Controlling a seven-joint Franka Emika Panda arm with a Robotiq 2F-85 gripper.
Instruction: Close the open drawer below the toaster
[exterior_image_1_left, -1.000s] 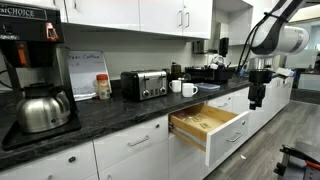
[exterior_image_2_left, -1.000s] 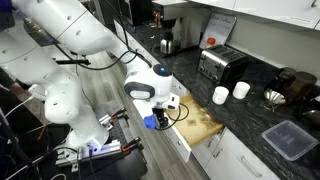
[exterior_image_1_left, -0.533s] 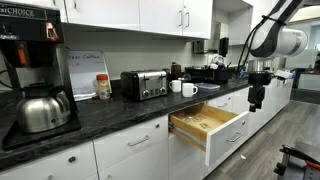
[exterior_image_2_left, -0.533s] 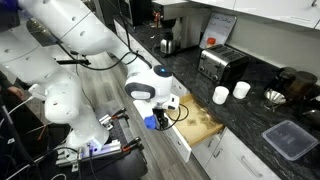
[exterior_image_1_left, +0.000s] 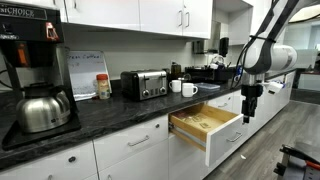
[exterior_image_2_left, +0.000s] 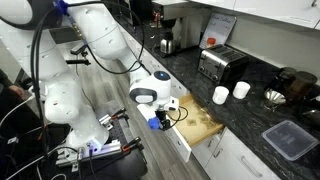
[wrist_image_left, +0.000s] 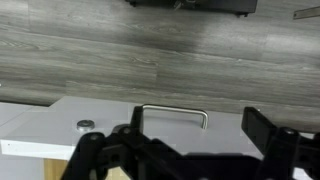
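Observation:
The drawer (exterior_image_1_left: 212, 128) stands pulled out under the counter, white front with a silver bar handle (exterior_image_1_left: 234, 138), light wood inside; it also shows in an exterior view (exterior_image_2_left: 192, 128). The black and chrome toaster (exterior_image_1_left: 145, 84) sits on the dark counter above it, seen in both exterior views (exterior_image_2_left: 217, 66). My gripper (exterior_image_1_left: 248, 108) hangs in front of the drawer front, fingers down and apart, holding nothing. In the wrist view the open jaws (wrist_image_left: 195, 135) straddle the handle (wrist_image_left: 173, 113) on the white front (wrist_image_left: 60, 122).
Two white mugs (exterior_image_1_left: 183, 88) stand on the counter beside the toaster. A coffee maker with steel pot (exterior_image_1_left: 35, 95) sits at the counter end. A grey tray (exterior_image_2_left: 286, 138) lies on the counter. A cart with cables (exterior_image_2_left: 100, 150) stands on the wood floor.
My arm has shifted a little toward the drawer front and lower. The drawer has not moved.

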